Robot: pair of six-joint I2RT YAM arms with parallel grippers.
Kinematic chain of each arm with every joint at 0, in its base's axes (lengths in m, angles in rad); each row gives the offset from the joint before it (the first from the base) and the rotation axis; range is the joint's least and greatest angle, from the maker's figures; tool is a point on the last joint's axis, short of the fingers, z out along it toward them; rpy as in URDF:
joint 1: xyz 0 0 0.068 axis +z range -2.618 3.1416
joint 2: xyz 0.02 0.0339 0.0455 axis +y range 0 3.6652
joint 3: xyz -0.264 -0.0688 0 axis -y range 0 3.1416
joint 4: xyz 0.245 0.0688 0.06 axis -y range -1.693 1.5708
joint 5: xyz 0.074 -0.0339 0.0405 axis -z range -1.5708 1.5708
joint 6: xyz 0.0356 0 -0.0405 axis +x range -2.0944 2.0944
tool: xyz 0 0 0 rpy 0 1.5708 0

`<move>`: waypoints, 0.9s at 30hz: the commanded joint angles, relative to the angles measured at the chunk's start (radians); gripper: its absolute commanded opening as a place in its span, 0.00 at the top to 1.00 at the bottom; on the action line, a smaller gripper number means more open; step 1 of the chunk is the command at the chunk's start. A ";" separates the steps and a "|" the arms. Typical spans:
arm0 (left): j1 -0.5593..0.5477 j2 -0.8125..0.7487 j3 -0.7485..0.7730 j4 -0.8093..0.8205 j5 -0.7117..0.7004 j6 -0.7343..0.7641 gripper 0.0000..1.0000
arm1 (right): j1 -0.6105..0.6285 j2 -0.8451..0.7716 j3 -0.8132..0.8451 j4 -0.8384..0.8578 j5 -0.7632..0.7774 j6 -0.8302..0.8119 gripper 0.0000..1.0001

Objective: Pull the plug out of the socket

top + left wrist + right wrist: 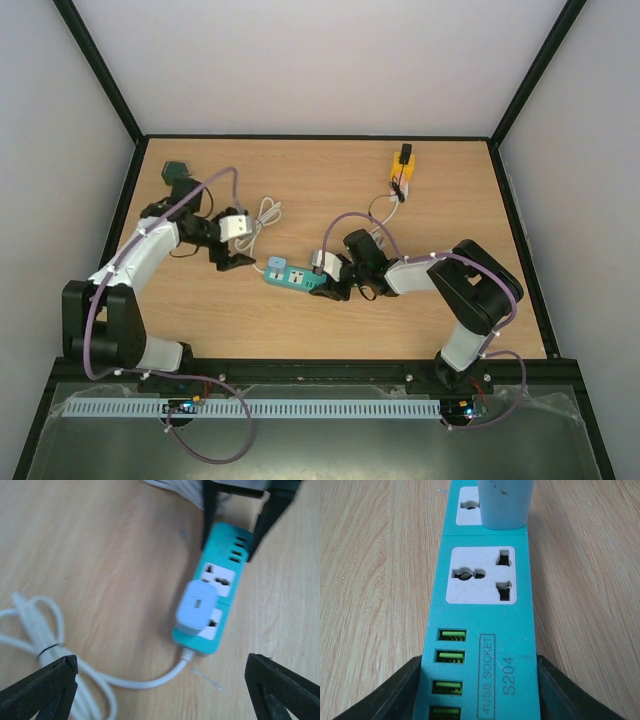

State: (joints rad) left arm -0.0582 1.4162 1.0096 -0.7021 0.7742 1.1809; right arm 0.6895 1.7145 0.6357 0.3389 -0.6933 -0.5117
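Observation:
A teal power strip point(297, 277) lies on the wooden table, with a light blue plug point(277, 266) seated in its left-end socket. My right gripper point(333, 282) is shut on the strip's right end; in the right wrist view its fingers point(380, 695) press both sides of the strip point(485, 630) beside the USB ports, and the plug point(505, 502) stands at the far end. My left gripper point(245, 245) is open and empty, just left of the strip. In the left wrist view point(160, 690) it hovers wide above the plug point(196, 606) and the strip point(220, 580).
The strip's white cable point(265, 215) lies coiled behind my left gripper and shows in the left wrist view point(45, 645). A yellow block with a black part point(402, 168) sits far right. A dark adapter point(178, 172) sits at the far left corner.

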 commanded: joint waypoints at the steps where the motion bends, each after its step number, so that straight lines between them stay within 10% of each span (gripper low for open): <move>1: -0.107 -0.039 -0.052 0.025 -0.053 0.127 0.08 | -0.011 0.008 -0.025 -0.050 0.069 -0.029 0.95; 27: -0.338 0.143 -0.066 0.173 -0.226 0.121 0.41 | -0.010 -0.002 -0.034 -0.047 0.061 -0.040 0.92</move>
State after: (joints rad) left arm -0.3824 1.5414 0.9615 -0.5537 0.5720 1.2823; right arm 0.6891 1.7138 0.6334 0.3416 -0.6945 -0.5167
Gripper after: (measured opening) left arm 0.628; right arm 0.491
